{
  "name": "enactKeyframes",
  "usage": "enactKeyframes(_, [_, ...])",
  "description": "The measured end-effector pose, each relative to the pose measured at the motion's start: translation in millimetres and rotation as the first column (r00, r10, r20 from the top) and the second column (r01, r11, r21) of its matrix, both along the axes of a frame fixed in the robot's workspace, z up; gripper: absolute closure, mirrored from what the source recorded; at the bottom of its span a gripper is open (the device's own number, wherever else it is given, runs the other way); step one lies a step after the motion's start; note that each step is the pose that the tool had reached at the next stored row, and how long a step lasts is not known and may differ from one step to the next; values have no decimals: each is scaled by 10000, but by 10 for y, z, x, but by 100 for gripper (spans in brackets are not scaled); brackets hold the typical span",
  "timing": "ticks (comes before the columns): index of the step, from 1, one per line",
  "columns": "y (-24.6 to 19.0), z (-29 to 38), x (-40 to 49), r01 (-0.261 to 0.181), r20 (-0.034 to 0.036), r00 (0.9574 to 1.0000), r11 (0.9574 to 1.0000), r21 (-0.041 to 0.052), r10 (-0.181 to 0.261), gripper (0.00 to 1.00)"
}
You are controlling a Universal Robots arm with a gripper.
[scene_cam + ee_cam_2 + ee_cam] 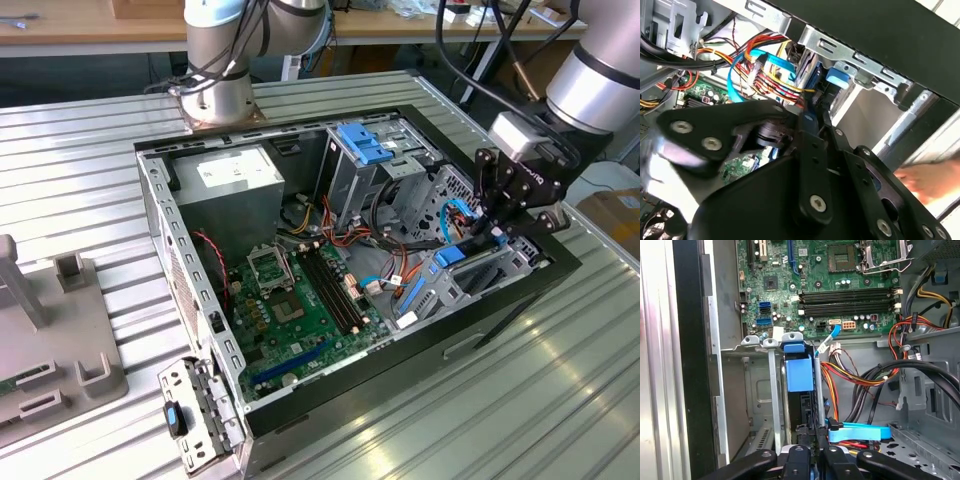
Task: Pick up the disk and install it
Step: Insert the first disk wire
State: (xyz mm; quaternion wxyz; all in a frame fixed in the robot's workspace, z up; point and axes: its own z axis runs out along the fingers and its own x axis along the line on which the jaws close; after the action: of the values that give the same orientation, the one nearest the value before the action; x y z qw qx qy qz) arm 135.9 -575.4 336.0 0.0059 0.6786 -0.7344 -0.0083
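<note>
The disk sits edge-down in the drive bay, gripper fingers clamped on it; push it straight down, judging by the rails.

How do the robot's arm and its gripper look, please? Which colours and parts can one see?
The arm is silver-grey with rounded joints, and black cables run along it. A pale grey block sits at the wrist. The gripper is black, built of flat linkage bars joined by silver screws, as both wrist views show.
</note>
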Motion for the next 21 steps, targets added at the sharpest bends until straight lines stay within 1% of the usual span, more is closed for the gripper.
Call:
enactKeyframes(1, [0, -2, 0, 0, 0, 10000, 10000, 2, 0, 77])
enactKeyframes(2, [-1, 0, 0, 0, 0, 10000, 10000, -3, 0, 77])
enactKeyframes(3, [0, 6, 0, 0, 0, 10000, 10000, -14, 0, 70])
enactKeyframes(5, [0, 6, 0, 0, 0, 10000, 10000, -15, 0, 70])
enactKeyframes(7, [0, 44, 0, 0, 0, 10000, 10000, -13, 0, 70])
enactKeyframes(8, [0, 89, 0, 0, 0, 10000, 10000, -15, 0, 70])
enactKeyframes(10, [1, 262, 1, -1, 8, 10000, 10000, -15, 1, 70])
enactKeyframes(11, [1, 314, 0, -1, 15, 10000, 10000, -15, 1, 70])
enactKeyframes(16, [1, 325, 0, 0, 18, 10000, 10000, -14, 0, 70])
enactKeyframes(20, [0, 325, -71, 0, 18, 10000, 10000, -14, 0, 70])
enactKeyframes(21, [-1, 325, -71, -1, 18, 10000, 10000, -16, 1, 70])
